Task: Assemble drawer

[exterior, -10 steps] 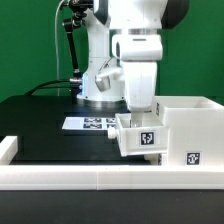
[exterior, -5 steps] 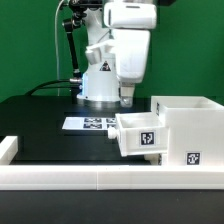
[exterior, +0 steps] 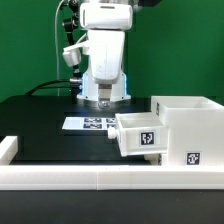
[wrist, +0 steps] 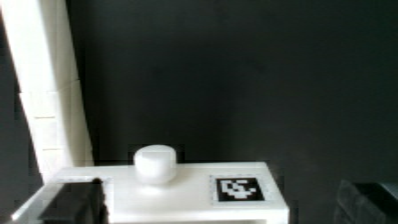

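the gripper [exterior: 103,100] is hanging spread and empty above the marker board [exterior: 90,123]. the tray [exterior: 138,134] is sitting half inside the shell [exterior: 186,128] on the bench [exterior: 40,125], at 4 o'clock from the gripper, its knob [wrist: 157,163] showing.

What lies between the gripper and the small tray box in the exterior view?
Nothing solid: the gripper hangs above the marker board, apart from the tray box. Only the board's right end and black table show between them.

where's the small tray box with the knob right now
In the exterior view the tray box sits right of centre, partly pushed into the large shell, in front of the marker board. The gripper hangs apart, above that board.
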Robot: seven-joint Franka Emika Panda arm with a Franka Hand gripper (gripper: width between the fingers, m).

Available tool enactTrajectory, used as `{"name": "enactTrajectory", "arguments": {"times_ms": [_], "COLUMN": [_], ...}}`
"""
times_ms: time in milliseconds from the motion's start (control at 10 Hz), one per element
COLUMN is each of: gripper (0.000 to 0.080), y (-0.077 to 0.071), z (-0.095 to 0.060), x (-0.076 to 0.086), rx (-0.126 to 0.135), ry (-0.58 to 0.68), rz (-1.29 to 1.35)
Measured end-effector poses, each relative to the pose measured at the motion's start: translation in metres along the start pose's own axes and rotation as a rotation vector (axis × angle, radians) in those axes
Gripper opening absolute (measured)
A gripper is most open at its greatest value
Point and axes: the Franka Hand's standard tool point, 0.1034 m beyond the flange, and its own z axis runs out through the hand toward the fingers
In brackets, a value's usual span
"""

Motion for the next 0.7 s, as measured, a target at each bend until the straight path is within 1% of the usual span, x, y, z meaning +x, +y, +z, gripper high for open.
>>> {"name": "enactTrajectory", "arguments": {"times_ms": [100, 200, 300, 500, 600, 700], "gripper": [0.0649, 0.0649, 0.0649, 0.0649, 0.0649, 0.0649], "y": [0.001, 0.008, 0.012, 0.013, 0.013, 0.015], "z": [0.009, 0.018, 0.024, 0.036, 0.043, 0.048], "x": [-0.003, -0.003, -0.007, -0.016, -0.021, -0.023], "rx": [0.009, 0.013, 0.014, 0.020, 0.030, 0.039], "ry": [0.013, 0.020, 0.052, 0.132, 0.178, 0.204], "rz": [-0.019, -0.019, -0.050, -0.063, -0.067, -0.050]}}
